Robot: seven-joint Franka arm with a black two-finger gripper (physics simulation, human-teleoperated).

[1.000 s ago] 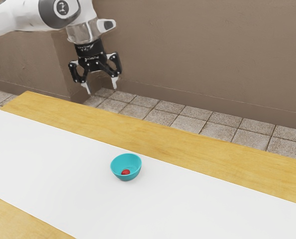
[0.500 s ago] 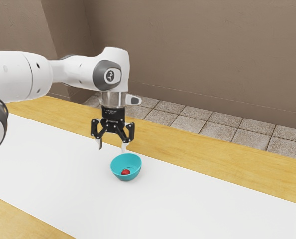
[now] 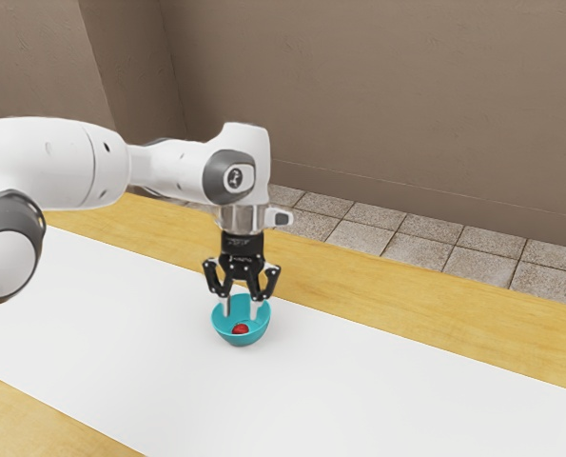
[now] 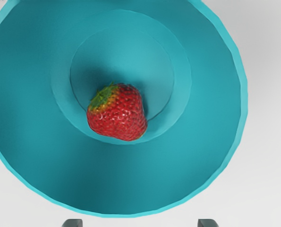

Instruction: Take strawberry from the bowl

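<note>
My gripper (image 3: 241, 312) is open at the bowl in the exterior view, its fingertips at the height of the rim, apart, with nothing between them. The small teal bowl (image 3: 221, 328) stands upright on the white strip. On its bottom lies the red strawberry (image 3: 241, 329), below the fingertips. In the wrist view the strawberry (image 4: 119, 116) rests on its side with its green top showing, inside the bowl (image 4: 206, 113). Two fingertips of the gripper (image 4: 140, 223) appear at that view's edge, wide apart.
A white strip (image 3: 378, 381) runs along the wooden table (image 3: 435, 297). Beyond the table are a tiled floor (image 3: 419, 250) and a brown wall (image 3: 406, 105).
From high up over the table's far side, my gripper has come down and toward the exterior view's right to the bowl. It has stayed open; bowl and strawberry have not moved.
</note>
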